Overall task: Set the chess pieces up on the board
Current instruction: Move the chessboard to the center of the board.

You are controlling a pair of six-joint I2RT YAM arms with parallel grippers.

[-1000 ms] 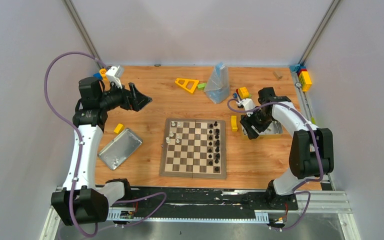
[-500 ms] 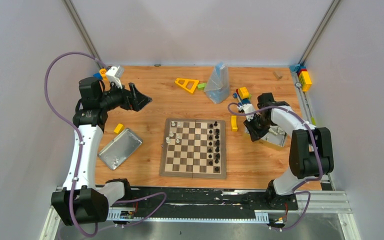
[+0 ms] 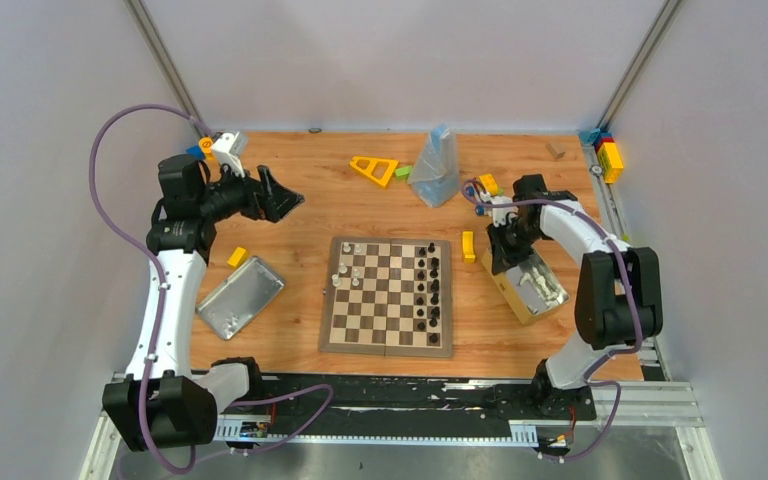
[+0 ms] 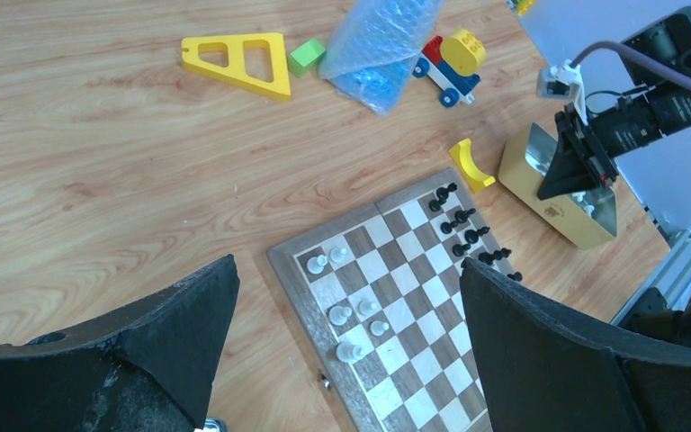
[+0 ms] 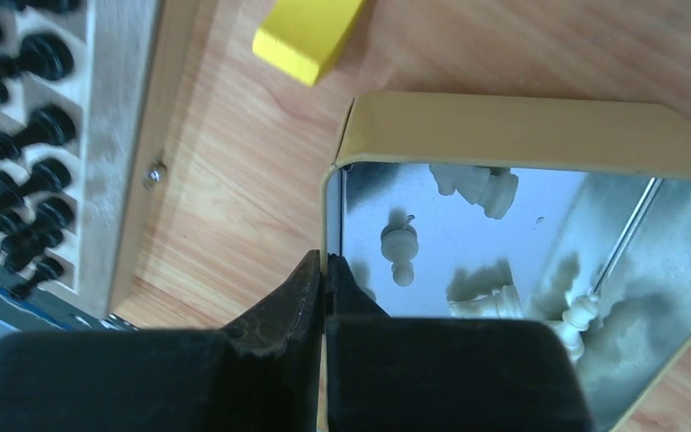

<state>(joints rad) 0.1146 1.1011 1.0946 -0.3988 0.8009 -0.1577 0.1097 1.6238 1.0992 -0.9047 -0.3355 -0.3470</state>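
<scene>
The board point(image 3: 381, 322) lies mid-table, with a column of black chess pieces point(image 3: 427, 290) on its right side and a few white ones point(image 3: 350, 265) at its far left. The left wrist view shows the board point(image 4: 432, 346) and the white pieces point(image 4: 351, 310) too. The yellow-sided tin box point(image 3: 532, 288) sits right of the board, skewed. My right gripper point(image 3: 505, 262) is shut on its wall point(image 5: 522, 126), fingertips point(image 5: 326, 261) pinching the thin rim. White pieces point(image 5: 400, 247) lie inside the tin. My left gripper point(image 3: 285, 200) hangs open and empty, high above the table's far left.
A silver lid point(image 3: 240, 297) and a yellow block point(image 3: 237, 257) lie left of the board. A yellow triangle point(image 3: 374, 169), a bubble-wrap bag point(image 3: 436, 165), a toy car point(image 3: 485, 187) and a yellow arch block point(image 3: 468, 246) lie behind and beside the board. Coloured blocks point(image 3: 610, 155) sit on the right rail.
My right gripper closed onto the tin's wall, and the tin swung nearer and askew. The left arm stayed still.
</scene>
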